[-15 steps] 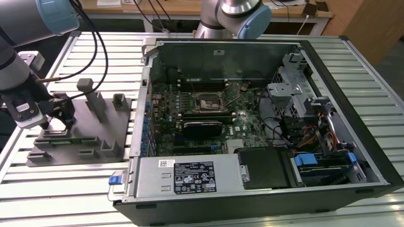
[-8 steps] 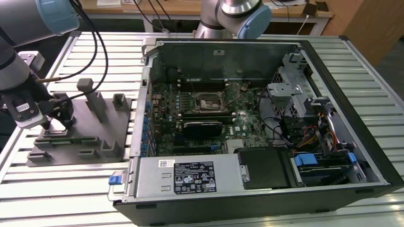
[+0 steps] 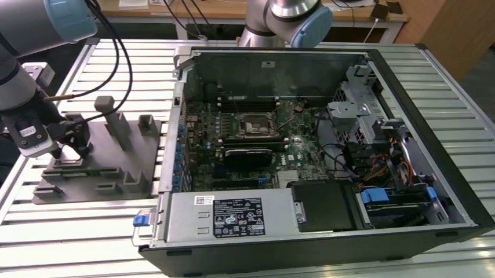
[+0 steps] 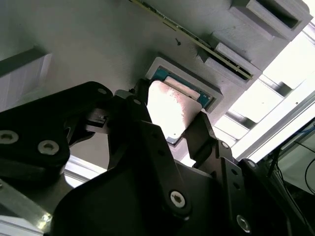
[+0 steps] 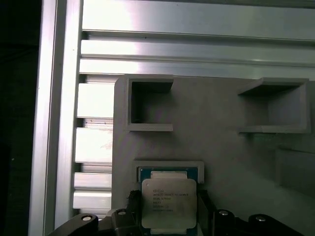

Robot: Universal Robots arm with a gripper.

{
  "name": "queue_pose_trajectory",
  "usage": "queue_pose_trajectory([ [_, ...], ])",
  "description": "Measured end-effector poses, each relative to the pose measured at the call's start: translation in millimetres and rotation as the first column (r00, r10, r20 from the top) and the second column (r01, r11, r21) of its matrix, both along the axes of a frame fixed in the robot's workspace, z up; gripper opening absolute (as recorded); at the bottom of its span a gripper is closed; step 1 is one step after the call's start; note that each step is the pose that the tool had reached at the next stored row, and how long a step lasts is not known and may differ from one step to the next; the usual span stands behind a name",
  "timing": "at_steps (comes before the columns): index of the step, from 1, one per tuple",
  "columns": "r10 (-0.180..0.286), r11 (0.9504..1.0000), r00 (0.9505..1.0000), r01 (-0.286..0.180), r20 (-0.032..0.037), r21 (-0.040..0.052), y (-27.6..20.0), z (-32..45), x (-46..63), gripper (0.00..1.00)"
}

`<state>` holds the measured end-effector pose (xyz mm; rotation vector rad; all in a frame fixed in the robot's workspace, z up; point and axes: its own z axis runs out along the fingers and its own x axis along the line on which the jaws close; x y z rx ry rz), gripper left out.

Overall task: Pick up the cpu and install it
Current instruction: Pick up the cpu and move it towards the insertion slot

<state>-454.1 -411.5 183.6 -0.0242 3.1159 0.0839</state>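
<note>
Gripper [image 3: 68, 152] sits low over the grey tray [image 3: 116, 191], exterior view's left. In both wrist views I see the cpu [image 5: 169, 202] [image 4: 172, 105] seated in its tray pocket, straddled by the gripper. It is clamped.

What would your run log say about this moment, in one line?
stage: pickup | gripper: at cpu | cpu: seated in grey tray pocket | grip: clamped

Worktable [image 3: 433, 75]: top of pale aluminium slats, grooved lengthwise, bright with overhead glare. Wooden desk [image 3: 232, 10]: beyond the table's far edge, dark gap between them. Wooden panel [image 3: 460, 35]: past the table's far corner, at the exterior view's right.
</note>
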Motion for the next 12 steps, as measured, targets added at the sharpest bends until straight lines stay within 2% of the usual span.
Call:
queue_pose_trajectory([
  [12,0.0,1.0,1.0,0.0,-0.0003,-0.0002,0.0,10.7,-0.1,0.54],
])
